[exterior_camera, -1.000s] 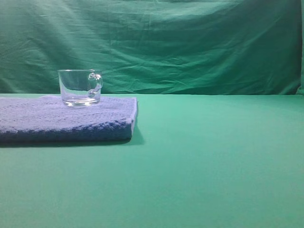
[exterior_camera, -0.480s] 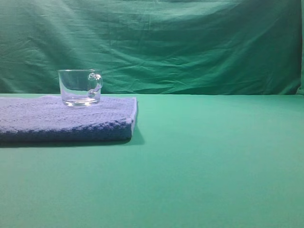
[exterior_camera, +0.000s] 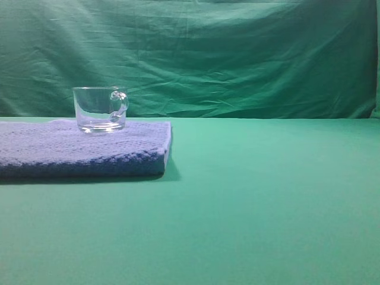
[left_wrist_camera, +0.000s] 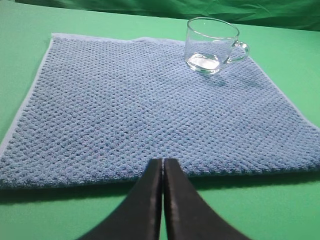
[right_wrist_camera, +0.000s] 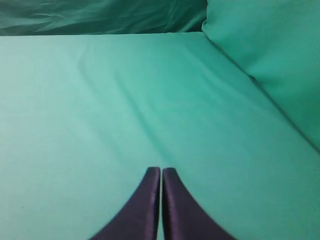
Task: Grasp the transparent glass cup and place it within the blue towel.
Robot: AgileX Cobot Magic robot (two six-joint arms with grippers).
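Observation:
The transparent glass cup (exterior_camera: 100, 109) stands upright on the far part of the blue towel (exterior_camera: 71, 149), handle to the right. In the left wrist view the cup (left_wrist_camera: 210, 46) stands near the towel's far right corner, and the towel (left_wrist_camera: 140, 110) fills most of the frame. My left gripper (left_wrist_camera: 162, 161) is shut and empty, at the towel's near edge, well short of the cup. My right gripper (right_wrist_camera: 161, 170) is shut and empty over bare green table. Neither gripper shows in the exterior high view.
A green cloth covers the table (exterior_camera: 267, 202) and hangs as a backdrop (exterior_camera: 237, 53). In the right wrist view a raised green fold (right_wrist_camera: 270, 55) stands at the right.

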